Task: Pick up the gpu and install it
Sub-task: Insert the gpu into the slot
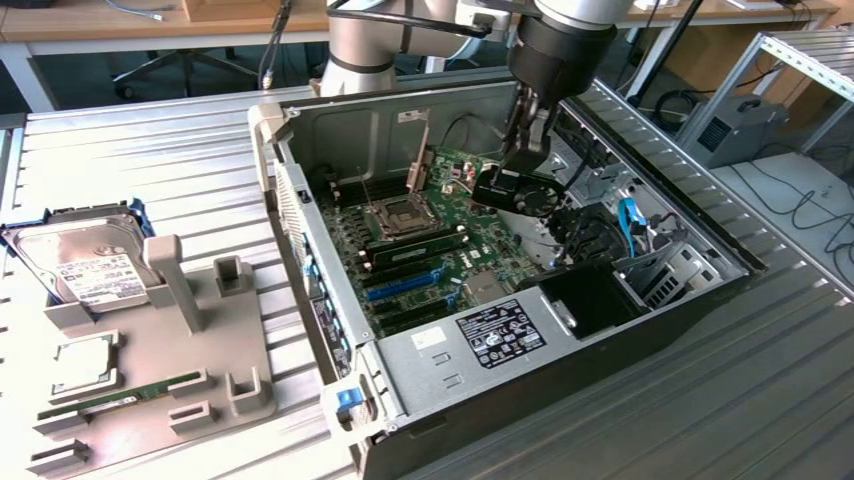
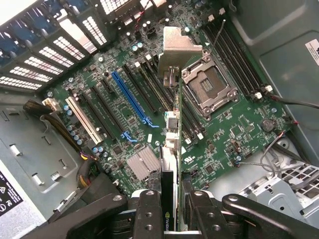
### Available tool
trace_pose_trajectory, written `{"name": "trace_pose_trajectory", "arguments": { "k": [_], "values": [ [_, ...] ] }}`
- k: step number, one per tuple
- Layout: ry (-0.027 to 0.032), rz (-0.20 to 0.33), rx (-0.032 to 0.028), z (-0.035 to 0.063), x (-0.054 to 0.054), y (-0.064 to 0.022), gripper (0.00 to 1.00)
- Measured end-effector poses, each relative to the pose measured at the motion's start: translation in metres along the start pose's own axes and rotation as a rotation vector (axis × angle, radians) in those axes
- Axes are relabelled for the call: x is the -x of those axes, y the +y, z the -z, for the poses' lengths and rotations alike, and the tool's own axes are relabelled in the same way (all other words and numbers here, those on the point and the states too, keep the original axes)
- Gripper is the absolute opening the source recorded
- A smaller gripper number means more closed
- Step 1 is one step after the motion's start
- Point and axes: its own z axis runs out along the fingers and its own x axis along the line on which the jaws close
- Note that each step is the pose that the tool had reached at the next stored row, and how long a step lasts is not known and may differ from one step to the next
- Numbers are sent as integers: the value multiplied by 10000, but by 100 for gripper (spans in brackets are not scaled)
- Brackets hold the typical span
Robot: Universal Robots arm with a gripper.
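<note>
While half-closed fingers point(image 2: 148, 214) clamp gpu point(image 2: 171, 164) edge-on over motherboard point(image 2: 224, 134) inside open PC case point(image 1: 441, 350), hard drive point(image 1: 87, 265), RAM stick point(image 1: 120, 398) sit in grey holder point(image 1: 200, 350)

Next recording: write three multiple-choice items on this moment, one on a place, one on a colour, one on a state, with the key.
1. The hard drive lies: A on the floor; B on the grey holder beside the computer case; C on a chair.
2. The motherboard is: A green; B red; C white.
3. The end effector is: A open and empty; B shut on the hard drive; C shut on the gpu.
Key: 1 B, it rests on the holder at the exterior view's left; 2 A, its board shows green; 3 C, the gpu sits clamped between the fingers.
</note>
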Motion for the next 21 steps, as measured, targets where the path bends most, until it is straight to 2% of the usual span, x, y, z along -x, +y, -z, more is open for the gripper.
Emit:
{"name": "trace_pose_trajectory", "arguments": {
  "k": [21],
  "values": [
    [4, 172, 4, 0, 0, 0, 26]
  ]
}}
